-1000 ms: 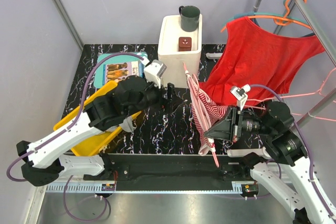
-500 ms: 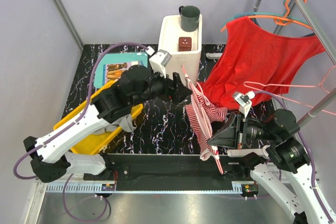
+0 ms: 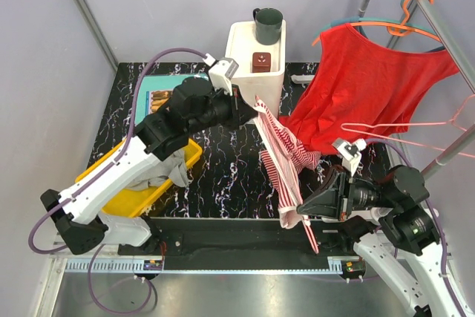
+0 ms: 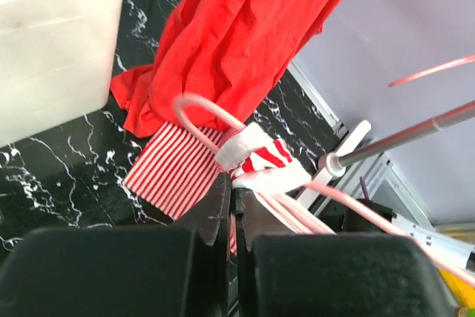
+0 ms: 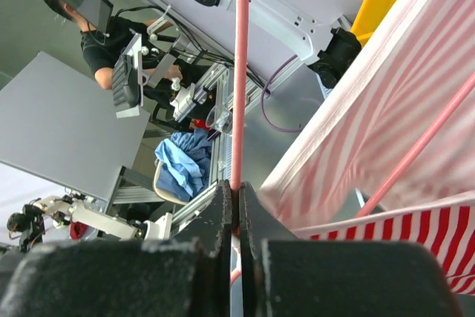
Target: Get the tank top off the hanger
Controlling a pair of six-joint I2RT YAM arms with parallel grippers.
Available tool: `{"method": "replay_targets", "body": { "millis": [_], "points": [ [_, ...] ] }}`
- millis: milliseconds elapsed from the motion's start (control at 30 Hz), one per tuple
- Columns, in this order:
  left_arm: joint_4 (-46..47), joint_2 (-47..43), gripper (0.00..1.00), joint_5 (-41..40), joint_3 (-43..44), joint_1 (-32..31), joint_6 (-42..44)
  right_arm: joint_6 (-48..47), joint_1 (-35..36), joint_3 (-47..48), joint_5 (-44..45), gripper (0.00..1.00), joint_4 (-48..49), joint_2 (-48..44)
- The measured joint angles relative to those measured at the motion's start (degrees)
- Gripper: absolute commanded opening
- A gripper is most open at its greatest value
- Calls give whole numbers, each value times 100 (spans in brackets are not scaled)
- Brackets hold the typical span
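Left gripper [image 4: 231,185] has advanced and clamped onto the striped tank top [image 3: 286,157] strap; right gripper [image 5: 237,191] stays closed on the pink hanger [image 5: 240,72].

Both arms raised, both grippers closed.
Left arm [image 3: 122,172] reaches forward and right from its base, elbow bent, black wrist section high and aimed right. Left gripper [image 3: 251,109] sits at the far end, jaws together, fingers [image 4: 215,206] flush in the wrist view. Right arm [image 3: 404,209] is folded near its base, forearm roughly level, pointing left toward centre. Right gripper [image 3: 301,208] is pinched tight on the thin pink hanger [image 5: 240,72] rod, which runs straight out from between the tips.
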Motion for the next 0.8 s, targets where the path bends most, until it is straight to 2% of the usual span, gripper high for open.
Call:
{"method": "replay_targets", "body": {
  "millis": [300,567,800],
  "points": [
    [-127,470,0,420,459,470,4,83,-13,-151,-186,0,50,-531],
    [-382,831,0,498,675,597,-4,114,-15,-251,-498,0,94,-573],
    [-398,857,0,540,721,745,-2,57,-15,-251,-232,0,94,-621]
  ]
}}
